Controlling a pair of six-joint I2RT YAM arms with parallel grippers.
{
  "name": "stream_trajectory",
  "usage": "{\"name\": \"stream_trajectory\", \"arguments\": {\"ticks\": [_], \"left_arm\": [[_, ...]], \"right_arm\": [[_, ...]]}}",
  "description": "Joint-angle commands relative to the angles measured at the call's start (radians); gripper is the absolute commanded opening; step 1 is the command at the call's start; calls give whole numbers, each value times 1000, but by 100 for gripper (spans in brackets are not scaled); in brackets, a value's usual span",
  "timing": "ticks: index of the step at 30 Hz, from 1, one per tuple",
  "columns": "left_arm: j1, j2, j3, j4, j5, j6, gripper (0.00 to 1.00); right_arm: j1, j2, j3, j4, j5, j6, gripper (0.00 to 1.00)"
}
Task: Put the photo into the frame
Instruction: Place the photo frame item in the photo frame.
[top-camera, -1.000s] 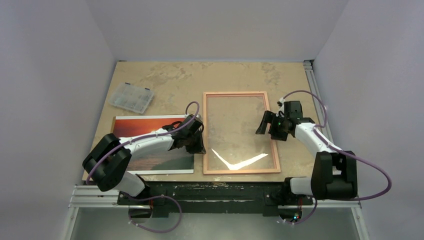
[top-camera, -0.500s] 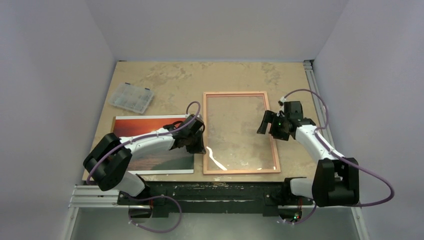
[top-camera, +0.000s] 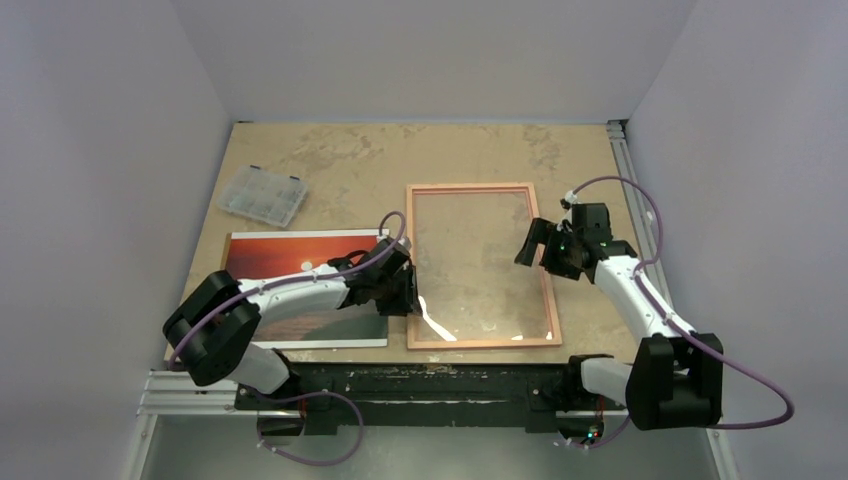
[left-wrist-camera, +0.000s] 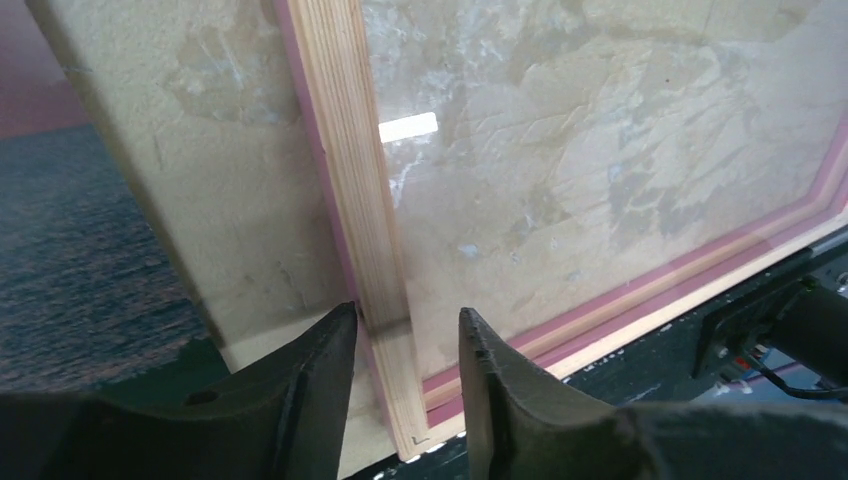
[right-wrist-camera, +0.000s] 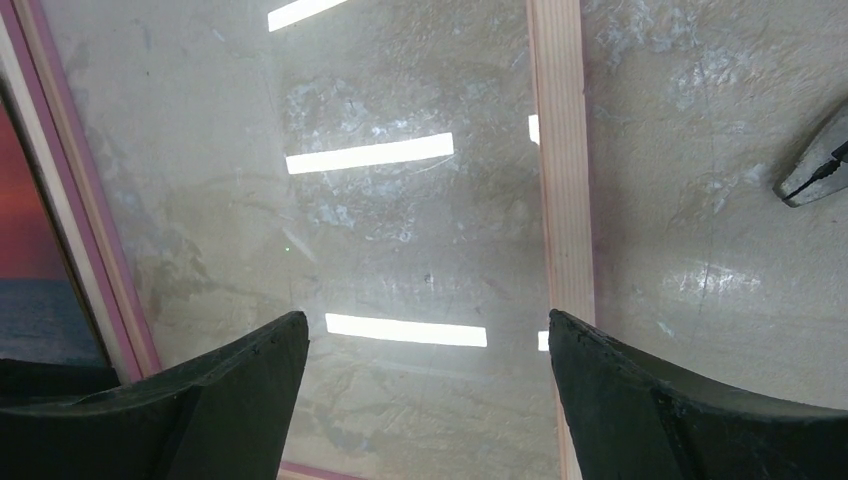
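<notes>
The frame (top-camera: 470, 186) lies flat at the table's middle, its clear pane showing the table through it. The photo (top-camera: 290, 258) lies face up just left of it. My left gripper (top-camera: 408, 295) is at the frame's left rail near the near-left corner. In the left wrist view the gripper (left-wrist-camera: 405, 320) straddles that rail (left-wrist-camera: 345, 150) with the jaws narrowly apart: the left fingertip touches the outer edge and the right one is over the pane, with a gap. The photo's dark sea (left-wrist-camera: 70, 260) lies to the left. My right gripper (top-camera: 535, 250) hovers wide open over the frame's right rail (right-wrist-camera: 560, 150).
A clear plastic compartment box (top-camera: 262, 195) sits at the far left. The black mounting rail (top-camera: 430, 380) runs along the near edge. A grey metal tool tip (right-wrist-camera: 815, 165) lies on the table right of the frame. Walls close in on three sides.
My left gripper has slid toward the near edge along the frame's left rail. The bright reflection in the pane has shrunk from a wide V to a thin streak. My right gripper has shifted slightly farther.
</notes>
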Motion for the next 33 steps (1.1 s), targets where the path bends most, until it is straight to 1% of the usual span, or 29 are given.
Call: {"name": "stream_trajectory", "arguments": {"ticks": [1,4,8,12,16,20,23,26,30,33], "left_arm": [[-2,-66,-8,70,31,2,45],[10,-87,-14,81,32,0,48],[43,-112,-36,86,43,-6,53],[68,-120,-52,87,48,-1,54],[74,-109,-55,85,55,4,53],[74,-103,-68,96,54,1,53],[74,-97,-69,94,53,2,53],[74,-100,-72,89,51,1,53],[74,-110,-77,85,42,1,53],[74,-112,-69,74,37,5,53]], "right_arm": [[5,-1,17,23,-12,9,89],[4,34,40,25,5,7,90],[5,88,63,48,-19,17,91],[8,148,97,67,-46,19,91],[35,194,130,66,-35,21,91],[91,251,149,61,46,22,91],[126,293,155,53,136,24,92],[147,305,139,57,208,28,92],[164,305,130,57,253,26,93],[168,300,127,54,246,27,93]]}}
